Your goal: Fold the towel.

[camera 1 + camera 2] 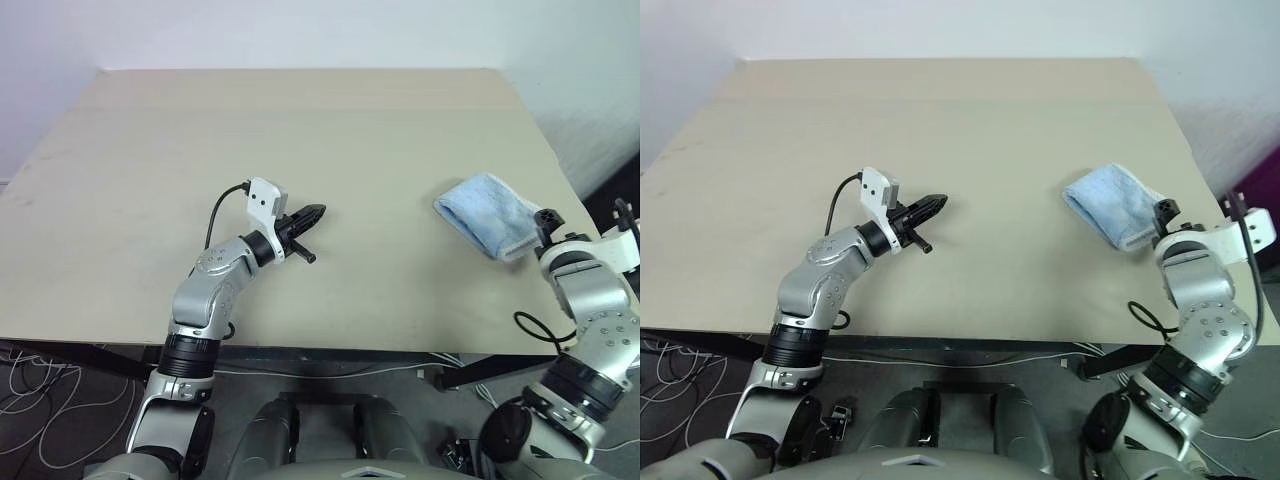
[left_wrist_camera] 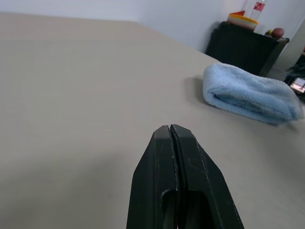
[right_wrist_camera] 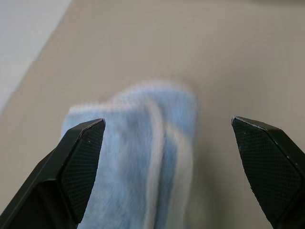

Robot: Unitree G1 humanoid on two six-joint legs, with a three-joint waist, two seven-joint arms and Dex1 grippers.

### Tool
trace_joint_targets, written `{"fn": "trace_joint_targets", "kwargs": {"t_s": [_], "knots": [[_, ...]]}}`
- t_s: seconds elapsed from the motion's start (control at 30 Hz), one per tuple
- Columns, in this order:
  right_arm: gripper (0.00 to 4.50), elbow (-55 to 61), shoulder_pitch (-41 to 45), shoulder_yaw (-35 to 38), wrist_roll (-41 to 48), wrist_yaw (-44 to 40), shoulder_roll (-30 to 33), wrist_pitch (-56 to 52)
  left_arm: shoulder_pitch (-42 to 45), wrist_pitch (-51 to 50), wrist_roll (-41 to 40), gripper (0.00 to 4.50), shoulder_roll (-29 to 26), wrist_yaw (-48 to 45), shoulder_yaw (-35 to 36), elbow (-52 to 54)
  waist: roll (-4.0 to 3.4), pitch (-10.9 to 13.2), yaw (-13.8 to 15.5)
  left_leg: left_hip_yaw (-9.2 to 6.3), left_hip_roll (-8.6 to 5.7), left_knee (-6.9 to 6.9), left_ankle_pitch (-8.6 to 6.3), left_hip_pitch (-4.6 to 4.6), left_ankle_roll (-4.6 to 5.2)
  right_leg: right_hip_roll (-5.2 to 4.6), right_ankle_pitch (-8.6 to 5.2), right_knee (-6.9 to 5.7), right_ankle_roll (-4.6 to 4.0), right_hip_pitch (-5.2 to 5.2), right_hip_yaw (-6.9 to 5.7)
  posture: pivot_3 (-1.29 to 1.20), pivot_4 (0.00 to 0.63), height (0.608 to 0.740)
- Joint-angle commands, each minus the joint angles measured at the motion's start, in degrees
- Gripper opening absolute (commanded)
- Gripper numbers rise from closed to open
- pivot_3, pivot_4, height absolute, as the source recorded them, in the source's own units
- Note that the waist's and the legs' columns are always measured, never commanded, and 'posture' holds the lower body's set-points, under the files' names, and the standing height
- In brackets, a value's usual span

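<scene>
Presently: towel (image 1: 488,213), light blue, folded compact, lying near the table (image 1: 300,130) right edge, just ahead of the right gripper (image 3: 171,157), fingers spread and empty; left gripper (image 1: 303,218) clenched, empty, mid-table, well apart.

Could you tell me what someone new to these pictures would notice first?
The folded light blue towel lies near the right edge of the table. The right gripper is just behind it, its fingers wide open and holding nothing. The left gripper hangs shut over the middle of the table.
</scene>
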State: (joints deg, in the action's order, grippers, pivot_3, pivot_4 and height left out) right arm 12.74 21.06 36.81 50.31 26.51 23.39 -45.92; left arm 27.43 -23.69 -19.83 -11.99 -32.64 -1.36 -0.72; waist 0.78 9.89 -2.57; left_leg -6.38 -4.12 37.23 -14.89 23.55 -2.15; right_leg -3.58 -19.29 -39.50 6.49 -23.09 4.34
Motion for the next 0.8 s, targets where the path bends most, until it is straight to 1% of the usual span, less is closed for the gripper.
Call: {"fn": "trace_joint_targets", "kwargs": {"t_s": [0.03,0.07,0.13,0.27,0.43,0.57,0.67,0.7,0.77,0.8], "knots": [[4.47,6.01,-1.94,-14.88,-9.18,-13.88,8.7,1.47,0.7,6.06,3.69,0.0,-1.48,3.88,2.8,-2.69,-0.01,-0.01,-0.19,0.02,0.04,-0.03,0.0,-0.06,0.0,0.05,0.0,0.01,0.0,0.03,0.03,0.0,0.15,0.74],[4.47,6.62,-2.69,-18.99,-11.6,-17.27,10.83,2.18,1.05,8.24,5.37,0.0,-2.19,5.66,3.5,-4.5,-0.01,-0.01,-0.26,0.02,0.08,-0.04,0.0,-0.12,0.0,0.08,0.0,0.01,0.0,0.08,0.03,0.0,0.15,0.74],[4.47,7.52,-3.42,-24.3,-14.19,-22.26,12.48,3.43,1.48,12.03,8.21,0.0,-3.86,7.9,4.12,-7.8,0.02,-0.02,-0.3,-0.03,0.18,-0.06,0.0,-0.26,0.0,0.13,0.0,0.09,0.0,0.28,-0.01,0.0,0.15,0.74],[4.47,7.83,-3.59,-32.24,-18.16,-29.63,11.46,5.84,1.24,16.73,10.43,0.0,-6.44,8.76,4.83,-12.75,0.04,0.0,0.38,-0.07,0.07,-0.04,0.0,-0.25,0.0,0.03,0.0,0.15,0.0,0.32,-0.06,0.0,0.15,0.74],[4.47,4.77,-2.42,-36.45,-22.93,-34.06,6.48,11.16,0.23,20.17,10.69,0.0,-8.75,7.88,6.04,-15.23,0.08,0.0,1.74,-0.1,-0.03,0.02,-0.01,-0.17,0.01,-0.08,0.04,0.31,0.07,0.32,-0.08,0.0,0.15,0.74],[4.47,3.13,-1.97,-38.71,-25.73,-36.73,3.66,13.04,-1.3,20.34,10.42,0.0,-10.34,8.19,7.53,-14.6,0.07,0.0,1.79,-0.15,0.0,-0.01,-0.01,-0.16,0.0,-0.09,0.05,0.3,0.06,0.3,-0.1,0.0,0.15,0.74],[3.9,2.0,-1.48,-40.09,-26.78,-39.47,1.71,14.08,-3.51,18.94,10.67,0.0,-11.61,8.88,8.36,-11.81,0.07,0.0,1.54,-0.15,0.0,-0.05,-0.01,-0.17,0.0,-0.1,0.05,0.3,0.06,0.26,-0.09,0.0,0.15,0.74],[3.65,1.85,-1.15,-40.5,-27.08,-40.08,1.02,14.12,-4.21,18.36,10.44,0.0,-12.06,9.05,8.9,-10.77,0.07,0.0,1.56,-0.15,0.01,-0.05,-0.01,-0.16,0.0,-0.1,0.05,0.29,0.06,0.25,-0.08,0.0,0.15,0.74],[2.9,1.37,-0.58,-40.86,-28.05,-40.83,-0.03,14.18,-5.3,17.62,9.83,0.0,-12.53,9.14,9.67,-9.24,0.07,0.0,1.57,-0.16,0.02,-0.06,0.0,-0.16,-0.01,-0.1,0.05,0.28,0.05,0.25,-0.09,0.0,0.15,0.74],[2.62,0.92,-0.46,-40.86,-28.6,-41.16,-0.36,14.35,-5.93,17.47,9.41,0.0,-12.4,9.2,9.92,-8.4,0.07,0.0,1.59,-0.17,0.03,-0.06,0.0,-0.16,-0.01,-0.09,0.06,0.28,0.03,0.23,-0.09,0.0,0.15,0.74]]}}
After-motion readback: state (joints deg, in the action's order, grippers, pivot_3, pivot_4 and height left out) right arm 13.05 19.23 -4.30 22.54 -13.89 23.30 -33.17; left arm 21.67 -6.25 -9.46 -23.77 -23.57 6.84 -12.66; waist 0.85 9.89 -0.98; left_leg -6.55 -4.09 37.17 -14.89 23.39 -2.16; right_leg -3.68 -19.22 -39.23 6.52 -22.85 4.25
